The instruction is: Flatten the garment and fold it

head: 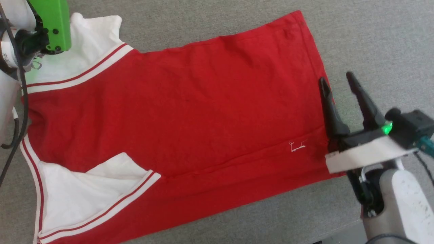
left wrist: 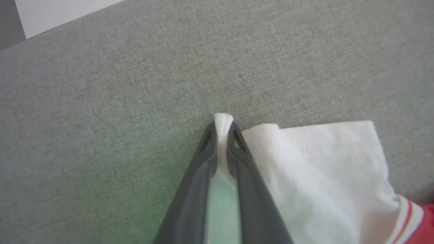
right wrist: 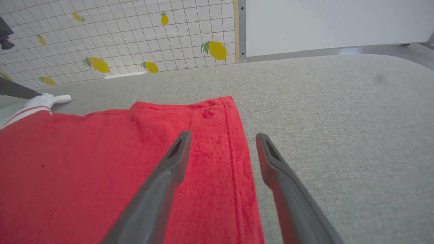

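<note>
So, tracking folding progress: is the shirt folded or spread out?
Partly folded: the garment lies on the grey surface with its near side folded in over the body, only the far white sleeve out and hem unturned. The left tool pinches one sleeve's corner.

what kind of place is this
Probably an indoor room set up for folding clothes: a shirt partly folded on a grey fabric surface, with a lemon-print wall and a white panel behind.
</note>
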